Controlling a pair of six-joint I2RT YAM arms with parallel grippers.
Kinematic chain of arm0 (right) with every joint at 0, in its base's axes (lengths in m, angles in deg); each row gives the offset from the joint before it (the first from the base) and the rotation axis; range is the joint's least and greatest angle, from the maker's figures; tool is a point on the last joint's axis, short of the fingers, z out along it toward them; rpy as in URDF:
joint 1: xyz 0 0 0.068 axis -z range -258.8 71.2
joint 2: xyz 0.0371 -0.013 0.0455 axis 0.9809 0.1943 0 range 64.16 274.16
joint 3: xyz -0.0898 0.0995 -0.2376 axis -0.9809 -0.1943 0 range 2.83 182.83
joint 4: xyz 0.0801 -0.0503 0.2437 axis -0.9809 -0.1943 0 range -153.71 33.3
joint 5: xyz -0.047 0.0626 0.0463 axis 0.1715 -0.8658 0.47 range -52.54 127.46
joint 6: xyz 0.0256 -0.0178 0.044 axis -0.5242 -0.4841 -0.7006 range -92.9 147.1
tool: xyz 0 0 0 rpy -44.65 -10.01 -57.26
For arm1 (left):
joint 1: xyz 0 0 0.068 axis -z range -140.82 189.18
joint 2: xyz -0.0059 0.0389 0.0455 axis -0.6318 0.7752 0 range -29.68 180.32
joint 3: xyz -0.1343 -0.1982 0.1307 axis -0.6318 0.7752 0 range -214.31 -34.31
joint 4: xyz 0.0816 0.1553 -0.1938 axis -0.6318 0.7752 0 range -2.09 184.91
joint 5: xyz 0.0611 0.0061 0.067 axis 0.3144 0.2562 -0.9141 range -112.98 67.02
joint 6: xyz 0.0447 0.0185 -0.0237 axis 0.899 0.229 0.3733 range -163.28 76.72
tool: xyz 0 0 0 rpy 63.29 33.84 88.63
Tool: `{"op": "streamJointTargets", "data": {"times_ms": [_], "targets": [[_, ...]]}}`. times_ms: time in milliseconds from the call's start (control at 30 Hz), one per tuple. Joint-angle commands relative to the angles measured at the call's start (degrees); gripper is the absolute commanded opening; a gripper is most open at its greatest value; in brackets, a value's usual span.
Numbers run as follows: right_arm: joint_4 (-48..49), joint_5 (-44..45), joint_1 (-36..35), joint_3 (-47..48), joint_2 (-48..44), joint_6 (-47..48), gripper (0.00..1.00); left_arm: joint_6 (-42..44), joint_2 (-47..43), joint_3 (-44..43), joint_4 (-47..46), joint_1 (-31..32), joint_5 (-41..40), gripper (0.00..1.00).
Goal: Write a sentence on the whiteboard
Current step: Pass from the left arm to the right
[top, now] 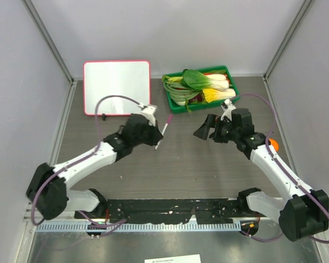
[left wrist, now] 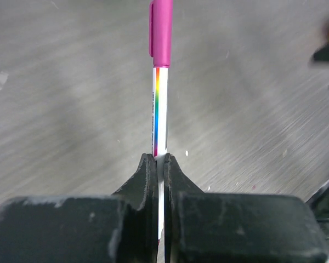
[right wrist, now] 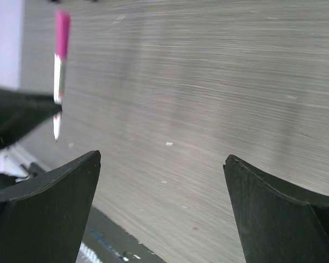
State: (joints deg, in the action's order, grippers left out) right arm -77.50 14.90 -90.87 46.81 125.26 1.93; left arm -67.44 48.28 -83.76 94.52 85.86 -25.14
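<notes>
Capped marker pinched in the left gripper, whiteboard set well apart behind it.
Whiteboard [top: 117, 86] beyond the left gripper [top: 160, 137] and to its left, long axis running left to right, white face toward that gripper. Left gripper clamped on pink-capped marker [left wrist: 160, 109], cap end pointing away past the fingertips. Right gripper [right wrist: 162, 159] to the right of the left gripper, fingers spread wide, holding nothing.
</notes>
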Motion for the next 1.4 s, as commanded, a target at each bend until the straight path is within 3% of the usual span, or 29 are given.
{"op": "streamJointTargets", "data": {"times_ms": [0, 133, 300, 600, 667, 700, 767, 833, 900, 1000, 1100, 1367], "targets": [[13.83, -3.36, -9.09, 1.80, -0.11, -7.87, 0.99, -5.18, -11.75, 2.51, -2.48, -10.88, 18.73, 0.00], [25.35, -4.94, -17.18, 3.73, 1.82, -13.93, 0.98, -7.91, -19.22, 4.01, -4.32, -17.05, 30.69, 0.00], [36.86, -6.35, -23.68, 7.51, 6.30, -19.74, 0.94, -8.27, -24.68, 4.54, -4.68, -17.76, 36.34, 0.00], [41.72, -7.67, -27.12, 11.11, 11.76, -22.73, 0.65, -11.08, -27.06, 6.56, -6.26, -17.76, 38.89, 0.00], [40.05, -7.84, -27.82, 11.73, 12.81, -22.12, 0.54, -11.17, -27.33, 6.74, -6.26, -17.67, 38.37, 0.00], [39.78, -8.10, -28.00, 11.82, 13.08, -21.94, 0.37, -11.17, -27.50, 6.74, -6.26, -17.76, 38.10, 0.00], [38.82, -8.11, -28.26, 11.74, 13.08, -21.59, 0.11, -11.08, -27.68, 6.56, -5.65, -17.76, 36.79, 0.00], [37.24, -6.54, -28.27, 11.38, 12.47, -21.07, 0.01, -10.56, -28.12, 6.30, -4.60, -17.76, 35.91, 0.00], [35.04, -4.08, -28.35, 11.30, 11.06, -19.84, 0.01, -10.38, -28.56, 6.12, -3.36, -17.76, 34.59, 0.08], [33.45, -0.56, -28.35, 11.03, 8.52, -19.22, 0.01, -10.64, -29.00, 6.56, -3.09, -17.76, 33.97, 0.40], [32.93, 1.99, -28.35, 10.68, 6.58, -19.22, 0.01, -11.25, -28.56, 7.52, -4.32, -17.76, 35.37, 0.55], [31.52, 4.46, -28.35, 10.95, 4.55, -19.30, 0.01, -17.75, -24.78, 11.74, -16.44, -17.67, 43.02, 0.55]]}}
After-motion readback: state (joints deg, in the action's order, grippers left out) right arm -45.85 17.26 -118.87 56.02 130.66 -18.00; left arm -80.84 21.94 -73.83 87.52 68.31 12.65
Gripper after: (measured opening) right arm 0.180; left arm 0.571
